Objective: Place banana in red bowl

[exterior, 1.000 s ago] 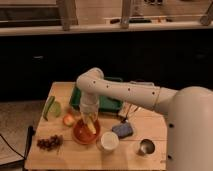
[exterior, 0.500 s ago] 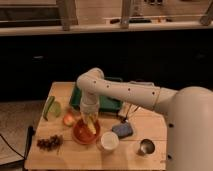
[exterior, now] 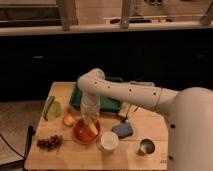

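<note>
Banana (exterior: 93, 128), pale stubby piece, seemingly inside round red bowl (exterior: 78, 136); claw (exterior: 89, 119) directly above, grip state unclear.

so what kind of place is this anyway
Probably a kitchen or break area: a long counter behind, and a small wooden table set with grapes, a red bowl and a white cup. The gripper hangs over the red bowl.

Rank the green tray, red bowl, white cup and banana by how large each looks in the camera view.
1. green tray, partly hidden by the arm
2. red bowl
3. white cup
4. banana, at the bowl, just beneath the hand
</note>
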